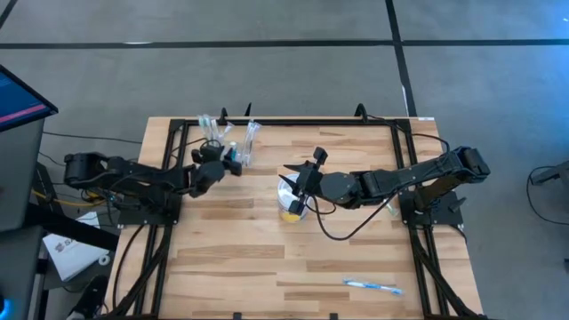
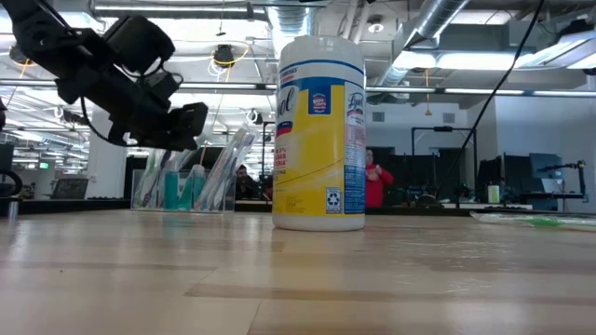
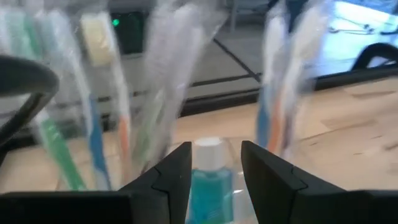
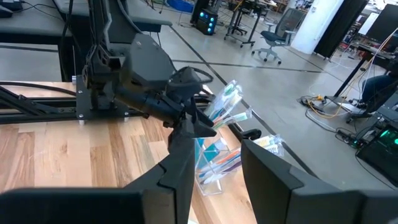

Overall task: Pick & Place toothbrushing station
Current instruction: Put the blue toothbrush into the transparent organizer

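- The toothbrushing station (image 1: pixel 233 142) is seen upright in the upper centre-left of the high view, near the table's (image 1: pixel 231 258) far edge.
- The left gripper (image 1: pixel 233 160) is held at the station, jaws apart, nothing clamped.
- The right gripper (image 1: pixel 302 182) is poised over the yellow-banded tub (image 2: pixel 319 130) at mid-frame, jaws apart.

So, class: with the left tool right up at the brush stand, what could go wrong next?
1. The left tool, fingers open, is against the clear plastic toothbrush stand; a push could tip it near the table's far edge.
2. Its tall wrapped toothbrushes lean loosely and could spill.
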You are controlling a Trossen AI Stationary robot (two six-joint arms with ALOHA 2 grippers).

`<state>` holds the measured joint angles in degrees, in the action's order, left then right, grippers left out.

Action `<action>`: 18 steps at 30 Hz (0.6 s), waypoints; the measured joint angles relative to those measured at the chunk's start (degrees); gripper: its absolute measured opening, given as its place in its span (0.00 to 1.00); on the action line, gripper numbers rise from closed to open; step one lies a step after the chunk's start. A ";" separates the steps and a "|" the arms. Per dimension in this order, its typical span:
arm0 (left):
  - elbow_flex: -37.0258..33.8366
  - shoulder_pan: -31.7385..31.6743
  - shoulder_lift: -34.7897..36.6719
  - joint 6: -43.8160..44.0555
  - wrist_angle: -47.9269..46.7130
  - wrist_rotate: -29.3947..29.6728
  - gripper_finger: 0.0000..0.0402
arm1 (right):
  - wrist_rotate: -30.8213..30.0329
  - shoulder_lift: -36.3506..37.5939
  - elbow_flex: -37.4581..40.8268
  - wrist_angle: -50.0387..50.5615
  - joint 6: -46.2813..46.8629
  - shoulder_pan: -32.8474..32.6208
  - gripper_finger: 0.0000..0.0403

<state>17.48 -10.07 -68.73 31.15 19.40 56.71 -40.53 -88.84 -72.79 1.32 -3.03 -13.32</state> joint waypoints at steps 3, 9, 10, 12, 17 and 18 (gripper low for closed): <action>0.02 1.81 1.79 -2.44 0.36 -0.01 0.33 | 0.00 0.00 0.00 0.00 -0.02 0.00 0.30; 0.02 7.07 7.30 -4.20 0.66 -0.23 0.31 | 0.00 0.00 -0.02 0.37 0.00 0.00 0.30; 0.02 8.08 8.31 -4.29 0.46 -0.55 0.31 | 0.00 0.00 -0.02 0.68 0.00 0.00 0.30; 0.02 9.98 9.97 -4.38 0.62 -2.17 0.31 | 0.00 0.00 -0.04 1.66 0.17 -0.04 0.30; 0.02 14.20 12.58 -5.56 0.57 -5.64 0.30 | -0.01 0.00 -0.04 3.94 2.21 -0.08 0.30; 0.02 14.95 12.72 -5.57 0.57 -6.49 0.30 | -0.02 0.00 -0.04 4.44 2.64 -0.12 0.30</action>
<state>17.50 4.88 -56.02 25.58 19.97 50.21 -40.55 -88.84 -72.84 5.76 -0.39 -13.44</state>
